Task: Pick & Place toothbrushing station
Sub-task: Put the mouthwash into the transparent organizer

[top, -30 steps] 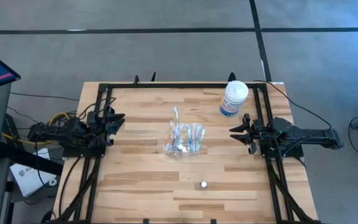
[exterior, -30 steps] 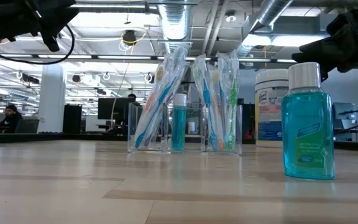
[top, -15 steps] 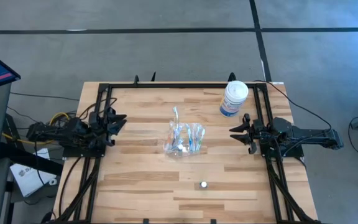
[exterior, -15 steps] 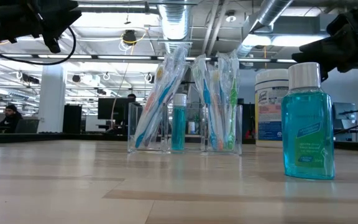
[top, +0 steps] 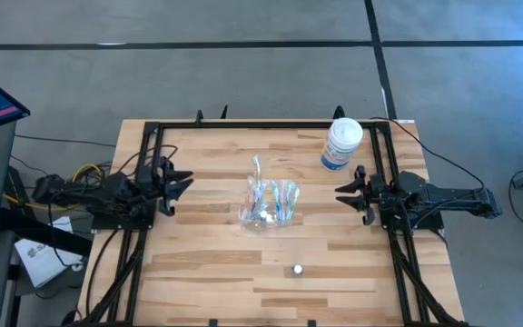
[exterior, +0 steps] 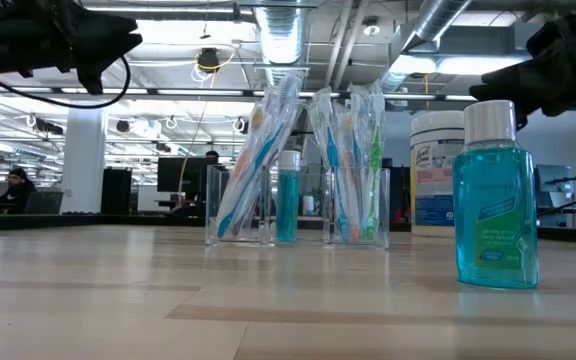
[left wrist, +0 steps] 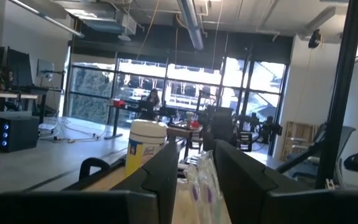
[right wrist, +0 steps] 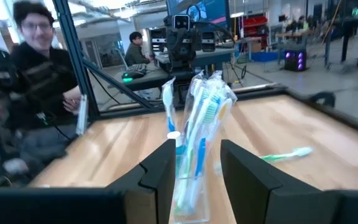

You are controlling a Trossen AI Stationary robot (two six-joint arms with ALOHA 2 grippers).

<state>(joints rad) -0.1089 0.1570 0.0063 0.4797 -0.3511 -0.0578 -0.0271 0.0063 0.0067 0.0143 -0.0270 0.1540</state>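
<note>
The toothbrushing station (top: 269,202) stands upright on its flat base at the table's middle. It is a clear holder (exterior: 298,205) with several wrapped toothbrushes (exterior: 260,150) and a small blue tube (exterior: 288,195). My left gripper (top: 180,180) hovers open at the table's left, pointing at the station (left wrist: 201,180). Open too, my right gripper (top: 340,193) hovers at the table's right and faces the station (right wrist: 194,118). Neither has anything between its fingers.
A white tub (top: 342,143) stands at the far right. A blue-green mouthwash bottle (exterior: 496,200) with a white cap (top: 297,270) stands near the front edge. One loose toothbrush (right wrist: 284,154) lies just beyond the station. A person (right wrist: 39,81) sits past the table's left side.
My left arm has leaned forward, so its gripper has edged toward the station and tipped a little. The gap between its fingers is unchanged. The station has not moved.
</note>
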